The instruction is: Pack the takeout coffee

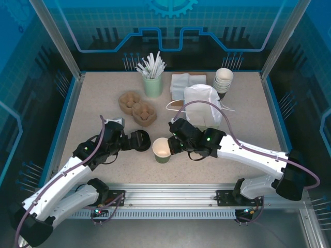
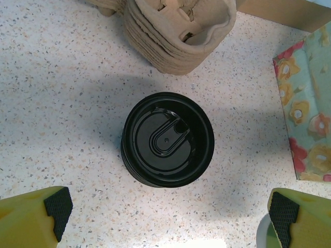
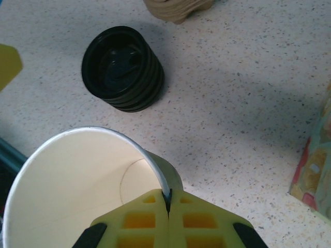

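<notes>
Left-centre of the top view: left pincer (image 1: 125, 142) spread wide and holding nothing. It hovers over a stack of black lids (image 2: 167, 138), pads (image 2: 57, 204) either side of it w/o touching. Just right of the stack, lower centre, the paper cup (image 1: 162, 150) is held up above the surface (image 1: 93, 113), white inside, top open. At the cup's right side the right pincer (image 3: 168, 199) is pressed together on the rim, pinching the wall betw. its fingers.

Progress, as I judge it: early. Cup is lifted, but no lid is picked or pressed on. Cup isn't in the pulp carrier trays (image 1: 137, 107) above the lids, nor in the white bag (image 1: 202, 103) at upper right. Cup sits near the left pincer but apart from it.
</notes>
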{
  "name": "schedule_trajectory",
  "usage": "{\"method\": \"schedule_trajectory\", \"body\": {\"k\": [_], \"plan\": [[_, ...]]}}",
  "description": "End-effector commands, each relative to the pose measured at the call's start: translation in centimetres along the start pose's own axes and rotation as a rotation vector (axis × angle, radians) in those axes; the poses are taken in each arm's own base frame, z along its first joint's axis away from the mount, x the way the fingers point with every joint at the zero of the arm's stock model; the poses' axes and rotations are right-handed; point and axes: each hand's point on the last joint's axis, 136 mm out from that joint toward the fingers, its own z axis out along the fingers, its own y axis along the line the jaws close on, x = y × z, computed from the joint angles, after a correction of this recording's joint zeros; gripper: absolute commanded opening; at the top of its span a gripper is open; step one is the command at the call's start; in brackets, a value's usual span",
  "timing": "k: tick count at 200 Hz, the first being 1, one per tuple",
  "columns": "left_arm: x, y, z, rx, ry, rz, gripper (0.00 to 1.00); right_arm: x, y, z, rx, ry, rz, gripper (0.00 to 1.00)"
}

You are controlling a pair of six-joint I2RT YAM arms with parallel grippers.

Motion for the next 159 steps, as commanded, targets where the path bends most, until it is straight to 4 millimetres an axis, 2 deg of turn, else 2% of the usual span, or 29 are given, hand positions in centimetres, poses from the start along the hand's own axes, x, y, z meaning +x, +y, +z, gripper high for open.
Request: {"method": "schedule_trajectory", "body": {"k": [1,37,116,159], "plan": [[0.1,0.4,0.4,-0.008,-0.003,-0.033,0.99,-1.3,-1.1,0.9,0.057,-0.059,0.012,0.0],[0.4,0.5,0.6,-0.011,0.003,-0.032,0.99,-2.4,-2.8,2.3,0.118,-0.068,-0.011,0.0],[1.0,1.0,0.7,-0.024,0.017,-0.025,0.98,-5.8,-5.1,4.3,0.164,-0.083,-0.063,0.0],[1.2,1.2,0.8,-0.031,0.022,-0.025,0.98,-6.6,-5.3,5.2,0.154,-0.072,-0.08,0.0]]}}
